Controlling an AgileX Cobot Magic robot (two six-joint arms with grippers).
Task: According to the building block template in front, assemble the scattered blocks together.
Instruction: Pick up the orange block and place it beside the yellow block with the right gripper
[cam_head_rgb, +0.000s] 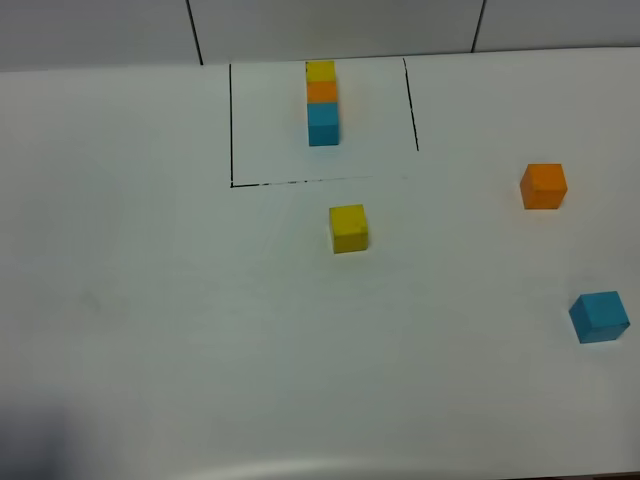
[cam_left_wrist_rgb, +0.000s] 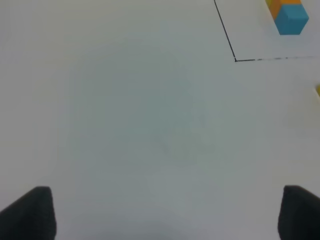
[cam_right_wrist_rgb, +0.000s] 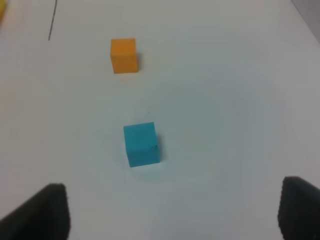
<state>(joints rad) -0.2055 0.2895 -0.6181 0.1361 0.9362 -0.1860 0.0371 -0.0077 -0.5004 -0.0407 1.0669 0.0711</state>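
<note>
The building block template (cam_head_rgb: 322, 100), a yellow, orange and blue row, stands at the back inside a black drawn outline (cam_head_rgb: 231, 120). The scattered blocks lie apart: the yellow cube (cam_head_rgb: 349, 228) near the middle, the orange cube (cam_head_rgb: 543, 186) at the right, the blue cube (cam_head_rgb: 599, 317) near the right edge. Neither gripper shows in the exterior high view. My left gripper (cam_left_wrist_rgb: 165, 215) is open over bare table, with the template's blue end (cam_left_wrist_rgb: 291, 19) far ahead. My right gripper (cam_right_wrist_rgb: 170, 210) is open and empty, the blue cube (cam_right_wrist_rgb: 141, 144) just ahead of it and the orange cube (cam_right_wrist_rgb: 123, 55) beyond.
The white table (cam_head_rgb: 150, 300) ends at its front edge along the bottom of the exterior high view. A corner of the outline (cam_left_wrist_rgb: 235, 60) shows in the left wrist view. A grey wall rises behind the table.
</note>
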